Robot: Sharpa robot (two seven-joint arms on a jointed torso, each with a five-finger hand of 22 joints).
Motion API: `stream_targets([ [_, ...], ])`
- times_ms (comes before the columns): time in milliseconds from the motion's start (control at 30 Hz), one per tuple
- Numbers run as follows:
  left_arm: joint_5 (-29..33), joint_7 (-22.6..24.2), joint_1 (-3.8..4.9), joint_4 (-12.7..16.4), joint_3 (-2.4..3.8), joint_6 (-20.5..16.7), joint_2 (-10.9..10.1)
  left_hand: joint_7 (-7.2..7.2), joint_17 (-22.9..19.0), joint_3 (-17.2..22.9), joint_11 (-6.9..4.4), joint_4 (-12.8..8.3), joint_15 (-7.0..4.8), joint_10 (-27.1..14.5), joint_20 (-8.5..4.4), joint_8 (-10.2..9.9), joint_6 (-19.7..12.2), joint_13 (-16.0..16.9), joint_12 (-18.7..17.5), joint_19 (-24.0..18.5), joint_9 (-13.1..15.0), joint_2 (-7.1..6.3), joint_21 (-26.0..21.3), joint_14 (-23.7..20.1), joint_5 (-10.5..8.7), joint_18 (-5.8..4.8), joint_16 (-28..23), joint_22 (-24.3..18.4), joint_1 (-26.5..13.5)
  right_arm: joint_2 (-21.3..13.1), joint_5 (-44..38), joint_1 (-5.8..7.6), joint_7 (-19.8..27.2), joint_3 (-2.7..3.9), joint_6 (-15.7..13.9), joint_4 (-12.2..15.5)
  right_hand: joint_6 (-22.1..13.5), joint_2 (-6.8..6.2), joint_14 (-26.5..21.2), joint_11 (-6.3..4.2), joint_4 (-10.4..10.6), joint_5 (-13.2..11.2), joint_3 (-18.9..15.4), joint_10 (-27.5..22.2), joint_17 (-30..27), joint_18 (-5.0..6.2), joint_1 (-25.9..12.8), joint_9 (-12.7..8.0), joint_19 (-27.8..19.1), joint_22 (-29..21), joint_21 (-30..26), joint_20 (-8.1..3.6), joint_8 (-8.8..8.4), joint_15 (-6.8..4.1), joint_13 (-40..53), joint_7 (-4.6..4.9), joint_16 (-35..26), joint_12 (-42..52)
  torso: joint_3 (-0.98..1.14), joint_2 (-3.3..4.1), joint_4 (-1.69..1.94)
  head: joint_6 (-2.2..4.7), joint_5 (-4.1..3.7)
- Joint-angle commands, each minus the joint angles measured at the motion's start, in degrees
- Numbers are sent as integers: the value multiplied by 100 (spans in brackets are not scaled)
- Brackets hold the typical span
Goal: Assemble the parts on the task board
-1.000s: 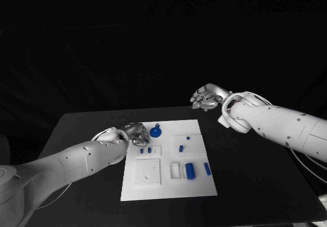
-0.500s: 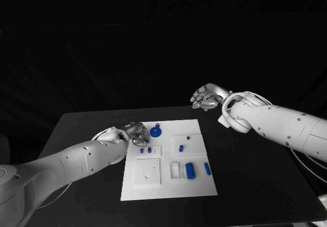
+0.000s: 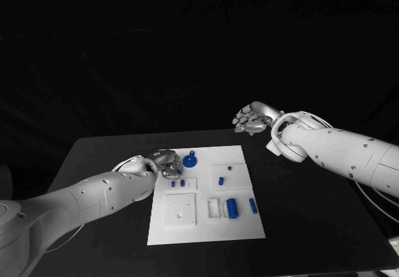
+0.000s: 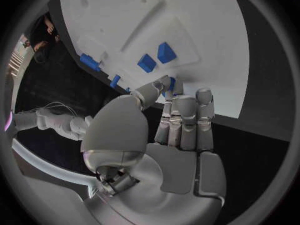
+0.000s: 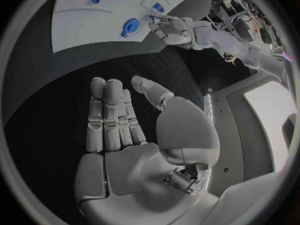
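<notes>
Head view, step: judged early in the assembly; left hand (image 3: 166, 163) sits at the task board (image 3: 206, 231) far-left corner, just beside the round blue part (image 3: 190, 161); whether it holds anything I cannot tell here; next move likely opens the left hand.
Head view, right arm: right hand (image 3: 252, 119) is raised beyond the board's far edge, well apart from the black surface (image 3: 316, 231); fingers loosely apart, holding nothing.
Left wrist view: left hand's fingers (image 4: 186, 120) are extended together over the board edge; thumb tip is near a small blue part (image 4: 170, 83); contact uncertain; two blue blocks (image 4: 156, 57) stand beyond.
Right wrist view: right hand (image 5: 125, 130) has its palm open, fingers straight, empty; board and round part lie far off.
</notes>
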Motion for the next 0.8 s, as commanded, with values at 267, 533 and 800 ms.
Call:
stream_targets([
  [267, -417, -28, -68, -14, -77, -63, 10, -3, 0, 1, -12, -8, -46, 71, -126, 26, 78, 9, 19, 5, -12, -31, 20, 42, -3, 193, 32, 96, 58, -1, -11, -2, 33, 3, 15, 9, -10, 18, 15, 2, 0, 38, 45, 30, 9, 118, -50, -8, -3, 7, 24, -32, 14, -34, -3, 24, 6, -34, -8, 2, 1, 3, -9],
  [533, -271, 63, -68, -23, -76, -154, 10, 22, -2, -1, 1, 24, -34, 24, -131, -15, 18, -6, -18, 22, -45, -54, 27, 43, -30, 192, 30, 93, 52, 1, -11, -2, 31, 3, 16, 3, -10, 17, 15, 2, 0, 37, 45, 32, 11, 118, -51, -8, -3, 8, 24, -31, 14, -34, -3, 24, 5, -36, -11, 2, 2, 11, -15],
  [800, -116, 147, -68, -36, -75, -110, -8, 186, -10, -6, 89, -1, 51, -195, -65, -228, -392, -64, -147, -31, -156, -200, 11, -37, -89, 199, -6, 96, 90, -1, -10, -2, 32, 3, 17, 0, -11, 15, 14, 3, 0, 36, 45, 32, 12, 118, -52, -8, -4, 8, 23, -31, 14, -34, -3, 25, 4, -38, -8, 0, 2, 12, -15],
])
